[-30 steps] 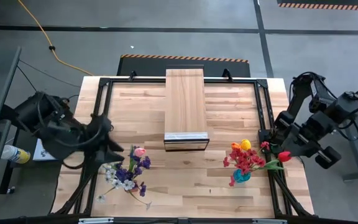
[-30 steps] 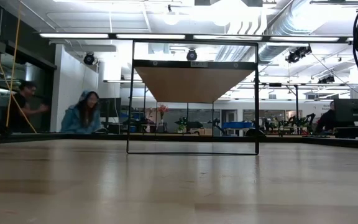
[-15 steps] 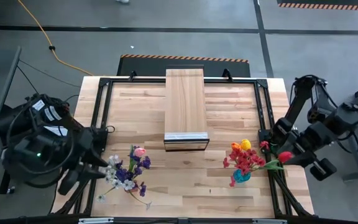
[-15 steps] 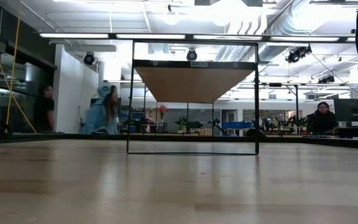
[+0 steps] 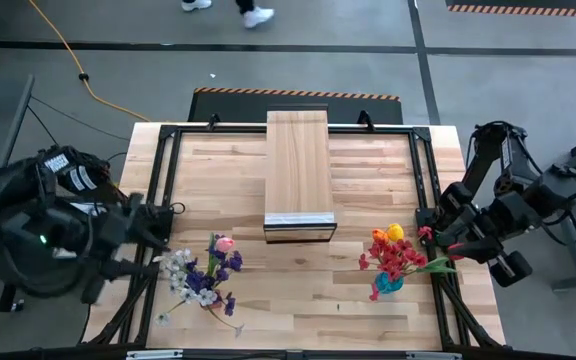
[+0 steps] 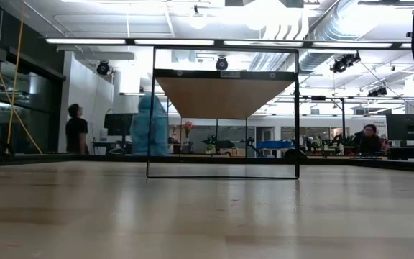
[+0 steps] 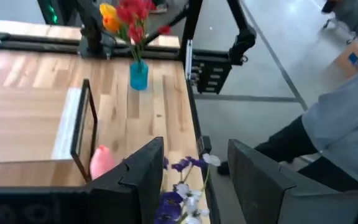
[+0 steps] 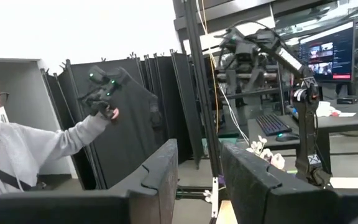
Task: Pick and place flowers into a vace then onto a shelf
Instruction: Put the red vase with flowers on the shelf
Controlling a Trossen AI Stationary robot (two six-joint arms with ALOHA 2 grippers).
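Red, orange and yellow flowers [image 5: 393, 255] stand in a small blue vase [image 7: 138, 74] at the table's near right. A loose bunch of purple, white and pink flowers [image 5: 208, 278] stands at the near left. The pale wood shelf [image 5: 298, 170] stands at the far middle. My left gripper [image 7: 194, 152] hangs open at the table's left edge [image 5: 153, 243], just left of that bunch, with nothing between its fingers. My right gripper [image 8: 197, 152] is raised at the right edge [image 5: 455, 243] beside the vase flowers. It is open and holds nothing.
A black metal frame [image 5: 158, 200] runs round the tabletop. The shelf's black legs [image 6: 221, 173] stand mid-table in the low view. People walk in the room behind, and one person [image 8: 17, 149] holding a hand-held gripper stands close to the table's near left corner.
My left arm has swung toward the table's near edge. Its gripper has drawn back to the left edge and rolled about its own axis, staying open. My right gripper has tipped a little and shifted slightly toward the table's middle. The flowers have not moved.
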